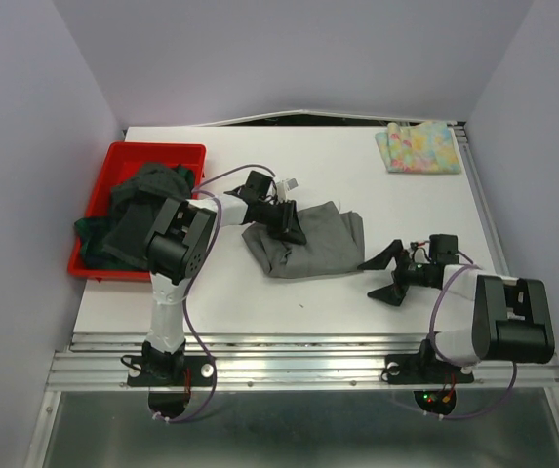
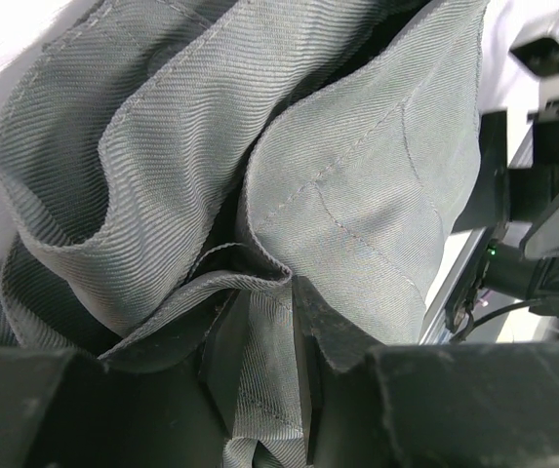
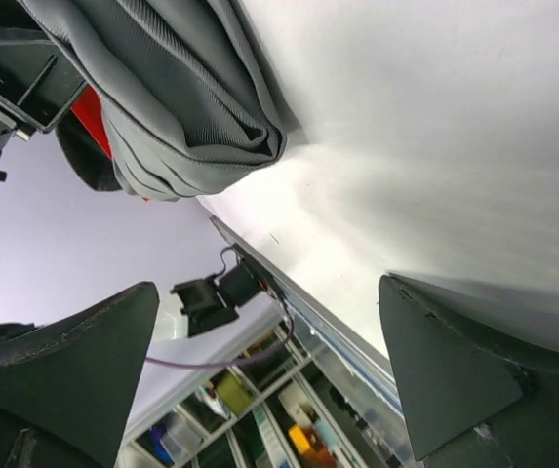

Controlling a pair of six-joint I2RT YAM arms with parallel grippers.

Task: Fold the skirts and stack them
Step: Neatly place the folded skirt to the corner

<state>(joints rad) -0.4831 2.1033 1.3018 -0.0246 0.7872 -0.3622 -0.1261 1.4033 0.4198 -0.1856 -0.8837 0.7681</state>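
Skirt (image 1: 313, 244) lies at 10 o'clock from our right tool (image 1: 382, 276), wide open and empty; our left tool (image 1: 293, 231) is nearer, partly closed, pinching a fold of it.

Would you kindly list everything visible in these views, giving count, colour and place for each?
grey skirt: one, grey, crumpled in the middle of the table
pastel skirt: one, yellow-blue with pink print, folded at the table's far right corner
dark skirts: count unclear, dark grey and dark green, heaped in the red bin
red bin: one, red, at the table's left edge
table: one, white, under everything
left gripper: one, black, closed on a fold of the grey skirt at its left side
right gripper: one, black, open and holding nothing, to the right of the grey skirt
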